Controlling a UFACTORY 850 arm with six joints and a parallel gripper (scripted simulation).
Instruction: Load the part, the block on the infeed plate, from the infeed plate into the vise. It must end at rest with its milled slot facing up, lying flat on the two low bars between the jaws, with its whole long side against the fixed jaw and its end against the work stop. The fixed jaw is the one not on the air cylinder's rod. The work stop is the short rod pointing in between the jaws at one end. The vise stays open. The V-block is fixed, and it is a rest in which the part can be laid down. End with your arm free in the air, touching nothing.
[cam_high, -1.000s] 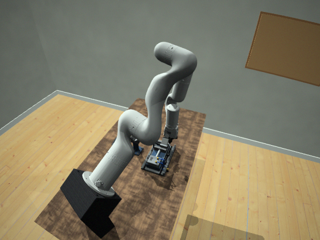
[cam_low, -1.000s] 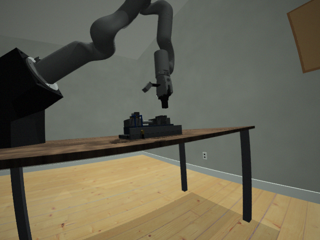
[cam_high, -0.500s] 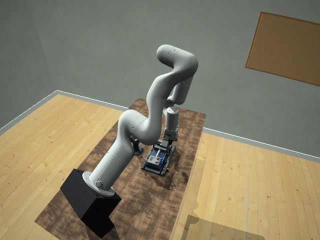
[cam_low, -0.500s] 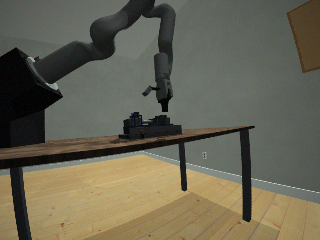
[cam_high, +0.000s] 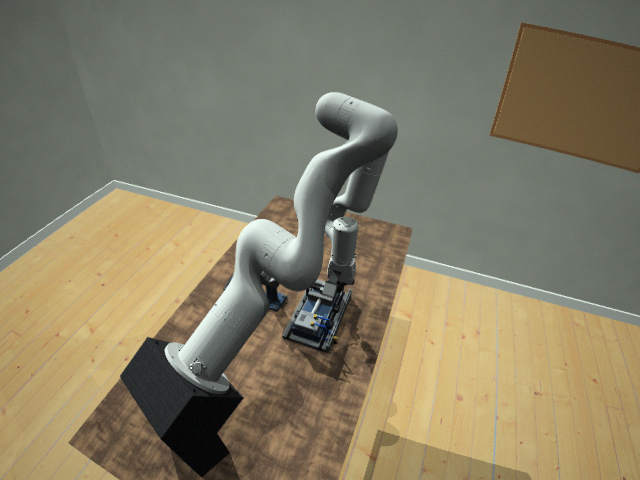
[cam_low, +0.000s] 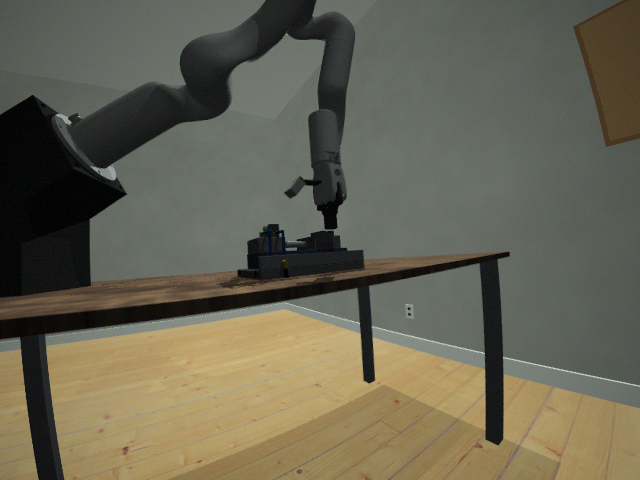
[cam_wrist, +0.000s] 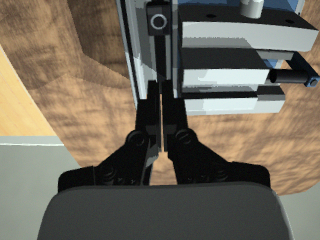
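Note:
The vise (cam_high: 316, 316) stands on the brown table, and it also shows in the exterior view (cam_low: 302, 256). The fixed jaw (cam_wrist: 234, 104) lies nearer to me. A light grey block (cam_wrist: 223, 60) lies between the jaws and looks like the part; I cannot see its slot. The dark work stop (cam_wrist: 290, 78) points in at the right end. My gripper (cam_wrist: 161, 95) (cam_low: 329, 223) is shut and empty. It hangs just above the vise's side rail (cam_wrist: 143, 34), at the end of the jaws away from the stop.
A blue-based fixture (cam_high: 275, 298) stands left of the vise, mostly hidden behind my arm. The robot's black base block (cam_high: 175, 408) sits at the table's near corner. The table edge lies just right of the vise.

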